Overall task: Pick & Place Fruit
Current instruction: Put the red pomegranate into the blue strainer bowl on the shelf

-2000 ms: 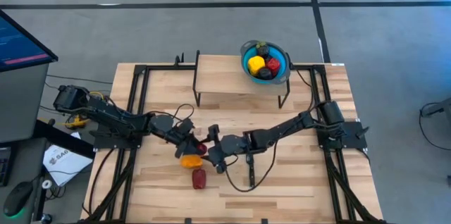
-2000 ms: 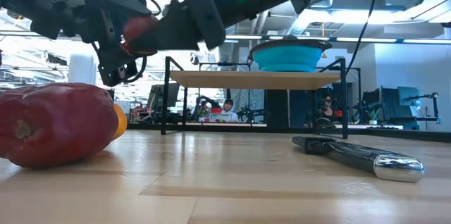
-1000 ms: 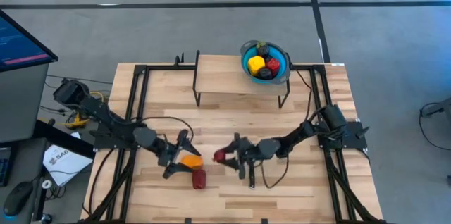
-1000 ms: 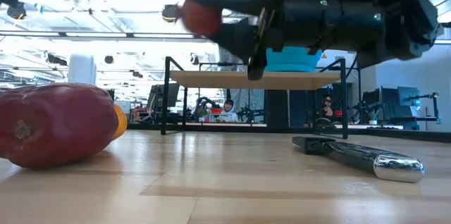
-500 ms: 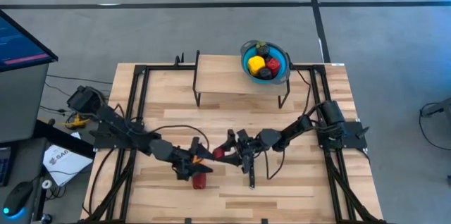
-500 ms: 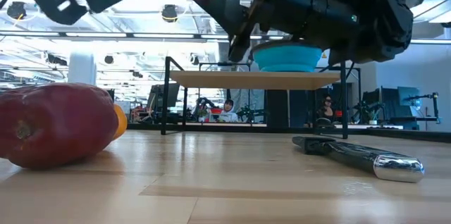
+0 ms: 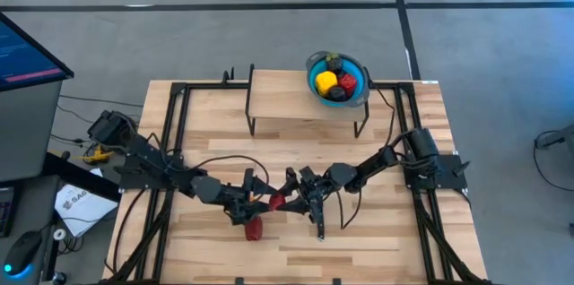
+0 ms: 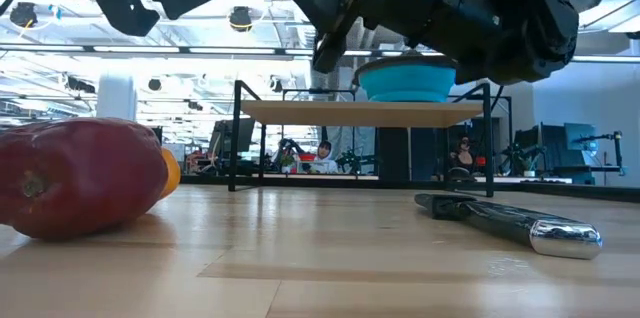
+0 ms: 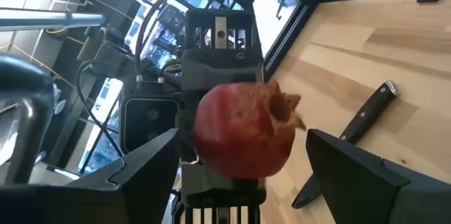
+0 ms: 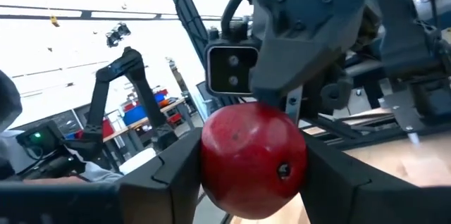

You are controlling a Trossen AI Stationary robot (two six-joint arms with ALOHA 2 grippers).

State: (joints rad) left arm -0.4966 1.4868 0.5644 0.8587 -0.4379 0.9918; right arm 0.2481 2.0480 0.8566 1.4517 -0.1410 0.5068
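- Above the table [image 7: 377, 231], out in front of the raised shelf [image 7: 305, 101], both grippers meet nose to nose around one round red fruit [image 7: 277, 202]
- right gripper [image 7: 285, 197] is clamped on that red fruit; right wrist view shows it [image 10: 254, 159] wedged snug between the two dark fingers [image 10: 164, 175], off the table
- left gripper [image 7: 261, 200] sits just on the other side of the same fruit with its fingers spread wide; in the left wrist view the fruit [image 9: 244, 129] hangs in the gap between its fingers [image 9: 144, 171], with space on both sides, so it's released and not gripping anything
- dark red elongated fruit [image 7: 254, 227] lies on the table just below the left gripper, toward the front edge; in the low view it's the big red lump [image 8: 75, 175] on the wood
- orange fruit [image 8: 171, 172] peeks out right behind that dark red one in the low view, touching or nearly touching, can't tell which; from above the left gripper covers it
- blue bowl [image 7: 314, 80] sits at the right end of the shelf, holding a yellow piece [image 7: 326, 81], a red piece [image 7: 348, 81] and a dark piece [image 7: 336, 93]
- black-handled knife [image 7: 319, 220] lies flat on the table just right of the right gripper, handle end [image 8: 565, 237] toward the front
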